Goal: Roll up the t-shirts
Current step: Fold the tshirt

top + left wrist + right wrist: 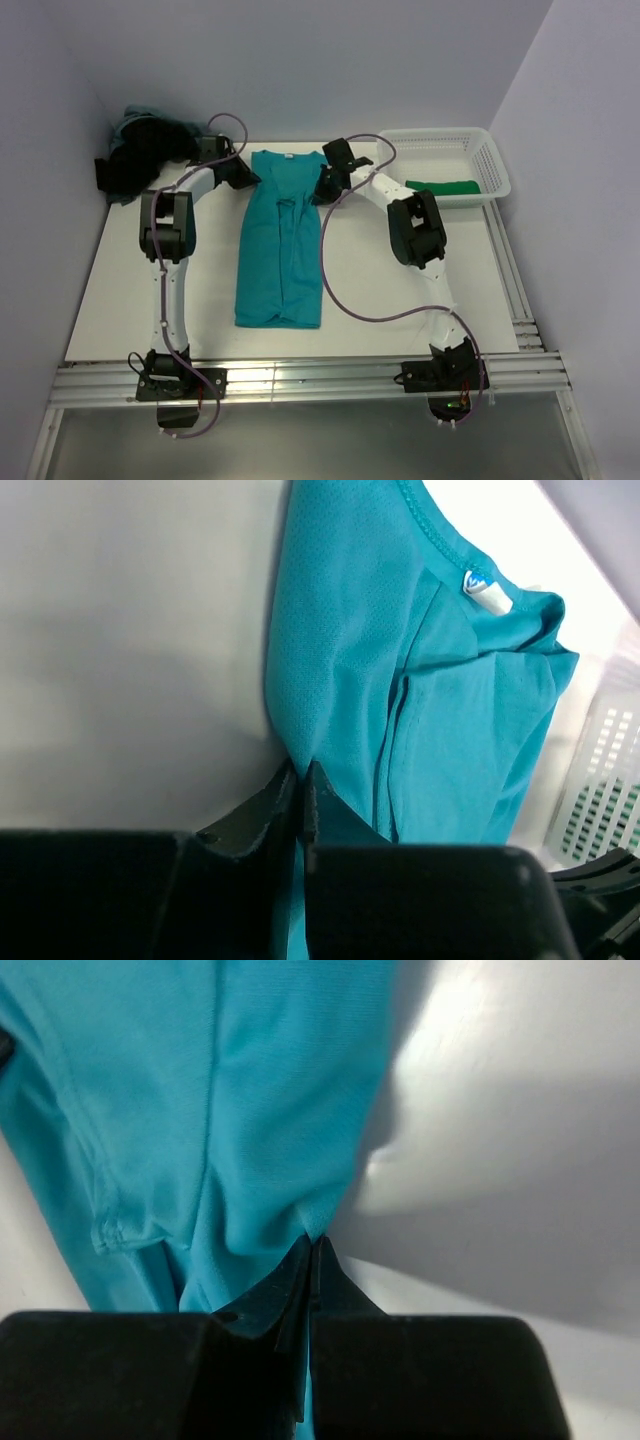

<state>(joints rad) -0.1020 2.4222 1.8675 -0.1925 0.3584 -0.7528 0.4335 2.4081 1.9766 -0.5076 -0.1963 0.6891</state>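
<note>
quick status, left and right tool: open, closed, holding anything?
Left tool: closed, pinching the teal t-shirt at its edge.
Right tool: closed, pinching the same t-shirt's opposite edge.

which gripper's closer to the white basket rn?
Right. The right gripper pinches the teal t-shirt at its edge facing the white basket; the left gripper pinches the opposite edge, with the shirt in between.

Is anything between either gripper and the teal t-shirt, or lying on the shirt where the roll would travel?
Nothing visible. On the left gripper and right gripper the jaws are shut on the collar-end edges of the folded teal cotton t-shirt, and no object lies on it down to the hem.
</note>
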